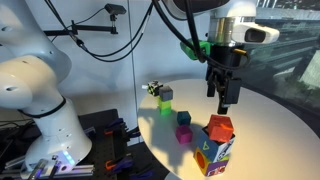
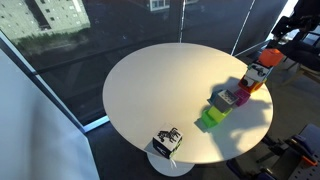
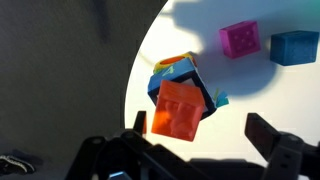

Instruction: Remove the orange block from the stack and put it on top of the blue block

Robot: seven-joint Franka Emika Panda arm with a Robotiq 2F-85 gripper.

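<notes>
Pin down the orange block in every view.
Exterior view: orange block at lower right, atop the stack.
Exterior view: orange block in the upper right corner.
Wrist view: orange block at centre.
Shared landmark: the stack beneath it.

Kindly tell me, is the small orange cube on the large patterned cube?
On: the small orange cube rests atop the large patterned cube; the open hand hovers clear.
</notes>
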